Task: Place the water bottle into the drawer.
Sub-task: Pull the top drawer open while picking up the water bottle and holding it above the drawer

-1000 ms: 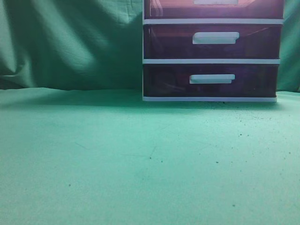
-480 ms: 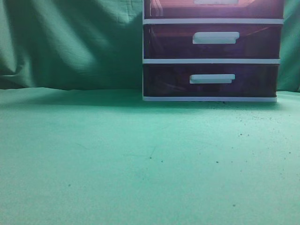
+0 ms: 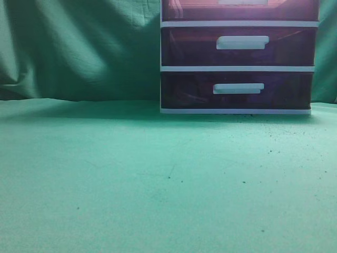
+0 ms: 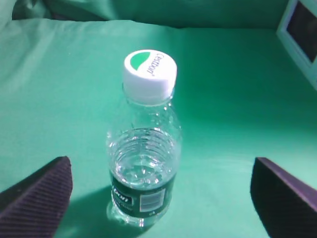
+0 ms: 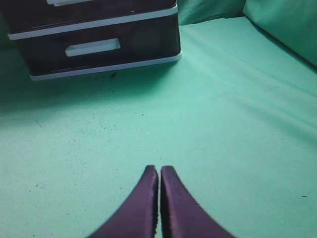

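The water bottle (image 4: 143,148) is clear with a white and green cap and a dark label. It stands upright on the green cloth in the left wrist view only. My left gripper (image 4: 161,168) is open, with one dark finger on each side of the bottle and not touching it. My right gripper (image 5: 159,171) is shut and empty, low over the cloth. The top drawer (image 3: 200,10) is closed and cut off by the exterior view's upper edge. Neither gripper nor the bottle shows in the exterior view.
The white-framed drawer unit (image 3: 237,68) stands at the back right, with its middle drawer (image 3: 189,47) and bottom drawer (image 3: 189,89) closed. Its lower part also shows in the right wrist view (image 5: 99,67). A green cloth (image 3: 131,174) covers the table and hangs behind.
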